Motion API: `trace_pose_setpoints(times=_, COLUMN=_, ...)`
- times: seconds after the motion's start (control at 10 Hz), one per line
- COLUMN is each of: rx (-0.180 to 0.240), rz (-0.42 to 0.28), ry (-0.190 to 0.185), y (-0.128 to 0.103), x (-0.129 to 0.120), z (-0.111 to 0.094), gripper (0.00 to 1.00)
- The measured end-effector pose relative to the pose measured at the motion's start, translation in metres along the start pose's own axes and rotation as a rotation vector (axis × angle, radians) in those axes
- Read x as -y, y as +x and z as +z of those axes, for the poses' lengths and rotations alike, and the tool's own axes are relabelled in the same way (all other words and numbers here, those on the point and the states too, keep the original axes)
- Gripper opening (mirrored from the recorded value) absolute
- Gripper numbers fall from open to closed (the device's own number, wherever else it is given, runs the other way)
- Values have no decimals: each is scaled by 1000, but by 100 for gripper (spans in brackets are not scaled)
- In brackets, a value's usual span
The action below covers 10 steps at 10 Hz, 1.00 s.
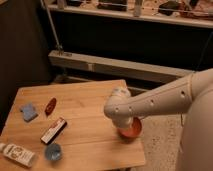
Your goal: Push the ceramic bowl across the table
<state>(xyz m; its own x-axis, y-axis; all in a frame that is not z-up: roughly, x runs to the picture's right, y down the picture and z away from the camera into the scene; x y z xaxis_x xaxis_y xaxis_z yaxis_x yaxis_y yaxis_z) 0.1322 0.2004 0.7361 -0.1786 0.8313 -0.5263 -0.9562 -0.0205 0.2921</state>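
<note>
1. Camera view: one table [90, 95], a small square top of light wooden planks, carries six loose things.
2. One ceramic bowl [133, 132], glossy orange-brown, sits at the table's right edge, closer to the front right corner than to the back one. Its rim reaches the edge line, and the arm covers its upper part.
3. One arm [150, 102], white, reaches in from the right. Its rounded end hangs directly over the bowl.
4. One gripper, hidden under that rounded end at the bowl, with its fingers pressed together. Whether it touches the bowl cannot be told.
5. One small blue cup [53, 151] stands upright near the front edge, left of the middle.
6. One white bottle [17, 154] lies on its side at the front left corner.
7. One dark flat box [54, 130] with a red and white face lies between the cup and the table's middle.
8. One small red elongated object [50, 106] lies toward the left edge.
9. One blue square pad [29, 112] lies just left of the red object, nearest the left edge.
</note>
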Motion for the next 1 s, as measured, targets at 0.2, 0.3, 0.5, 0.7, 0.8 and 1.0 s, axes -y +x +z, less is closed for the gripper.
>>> trace_pose_setpoints(times=0.2, rx=-23, rz=114, ry=41, y=15, x=57, z=10, gripper=0)
trace_pose_setpoints(times=0.3, rx=-16, rz=149, ry=11, y=17, x=65, z=10, gripper=0)
trace_pose_setpoints(times=0.5, rx=27, rz=151, ry=-101, y=12, x=48, z=-2, gripper=0)
trace_pose_setpoints(times=0.7, rx=60, rz=81, ry=-218, y=11, x=13, z=-15, gripper=0)
trace_pose_setpoints(times=0.8, rx=67, rz=53, ry=-252, y=12, x=2, z=-19, gripper=0)
trace_pose_setpoints(times=1.0, rx=62, rz=-27, ry=-302, y=19, x=-20, z=-19, gripper=0)
